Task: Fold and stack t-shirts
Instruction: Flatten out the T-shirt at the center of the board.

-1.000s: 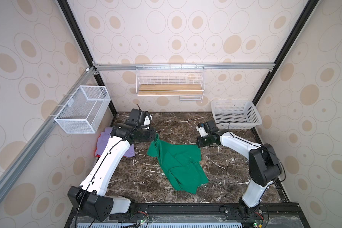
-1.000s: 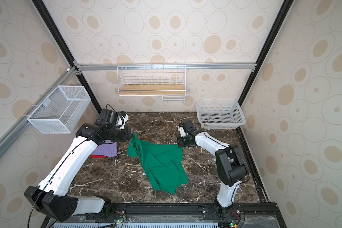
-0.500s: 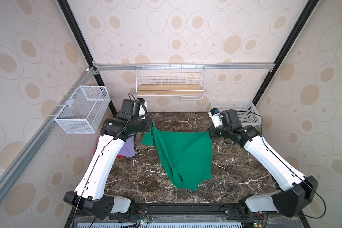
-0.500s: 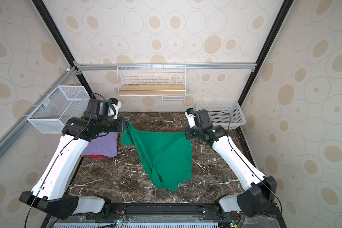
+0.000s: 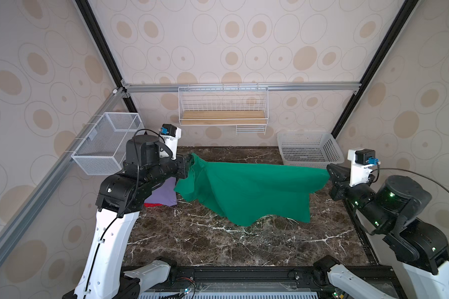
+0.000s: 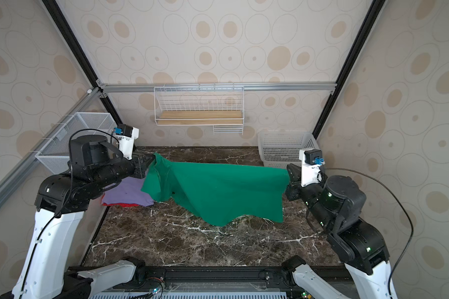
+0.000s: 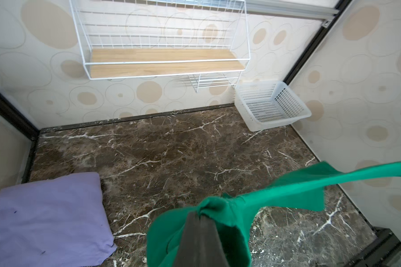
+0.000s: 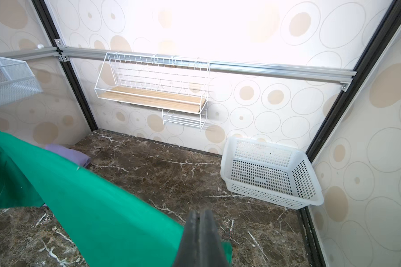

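Emerald-green cloth t-shirt [image 5: 252, 189] hangs stretched between both arms above the dark marble tabletop [image 5: 218, 246]. Its top edge is taut and its lower hem drapes down; I cannot tell whether the hem touches the marble.

Left gripper [image 5: 189, 162]: jaws pressed together, pinching a bunched corner of the green cloth. The left wrist view shows the fabric gathered at the tips. Right gripper [image 5: 331, 173]: jaws likewise closed tight, pinching the opposite corner.

Folded lavender-purple t-shirt [image 5: 163, 192] lies flat at the table's left side, on top of a red t-shirt [image 5: 153, 205] of which only a sliver shows. White perforated plastic basket [image 5: 333, 152] sits in the far right corner.

Step in hand, my reading: spreading the green shirt in the air before laying it flat for folding. Two tees look stacked, so this would be the third.

Next move calls for lowering both arms together with even tension, so the body lands smooth and clear of the stack. The cloth near the left gripper is bunched and may land creased.
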Controlling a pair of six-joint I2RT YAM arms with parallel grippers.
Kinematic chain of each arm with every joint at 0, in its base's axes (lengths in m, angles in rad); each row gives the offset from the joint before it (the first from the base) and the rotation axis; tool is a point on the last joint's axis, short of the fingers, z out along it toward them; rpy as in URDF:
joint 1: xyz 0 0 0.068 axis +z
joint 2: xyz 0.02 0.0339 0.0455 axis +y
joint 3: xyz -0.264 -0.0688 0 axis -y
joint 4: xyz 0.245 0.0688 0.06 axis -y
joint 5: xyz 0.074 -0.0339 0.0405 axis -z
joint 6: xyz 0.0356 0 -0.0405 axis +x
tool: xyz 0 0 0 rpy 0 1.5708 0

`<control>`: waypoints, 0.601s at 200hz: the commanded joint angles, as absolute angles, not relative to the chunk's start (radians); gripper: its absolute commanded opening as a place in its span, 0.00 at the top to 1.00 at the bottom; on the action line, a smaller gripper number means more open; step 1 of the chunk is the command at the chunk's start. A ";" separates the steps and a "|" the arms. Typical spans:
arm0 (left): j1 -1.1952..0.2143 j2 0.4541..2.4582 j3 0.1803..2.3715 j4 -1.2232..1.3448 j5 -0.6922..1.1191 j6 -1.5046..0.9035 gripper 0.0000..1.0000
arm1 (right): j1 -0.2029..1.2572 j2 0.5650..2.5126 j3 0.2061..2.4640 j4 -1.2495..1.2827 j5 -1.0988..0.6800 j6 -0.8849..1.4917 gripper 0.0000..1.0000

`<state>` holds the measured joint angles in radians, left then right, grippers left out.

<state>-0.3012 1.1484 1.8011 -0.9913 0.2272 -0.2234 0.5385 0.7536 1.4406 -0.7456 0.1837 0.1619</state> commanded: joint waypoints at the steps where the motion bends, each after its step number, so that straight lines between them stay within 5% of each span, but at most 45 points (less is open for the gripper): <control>1: -0.295 1.106 1.852 -0.894 0.325 -0.196 1.00 | 0.540 0.711 1.410 -0.742 0.147 0.152 1.00; 120: -0.295 1.108 2.098 -0.845 0.620 -0.260 1.00 | 0.541 0.546 1.518 -0.800 0.091 0.146 1.00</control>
<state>-0.3012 1.1061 2.0201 -0.8982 0.5152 -0.2291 0.5385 0.5751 1.4700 -0.7967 0.1062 0.1558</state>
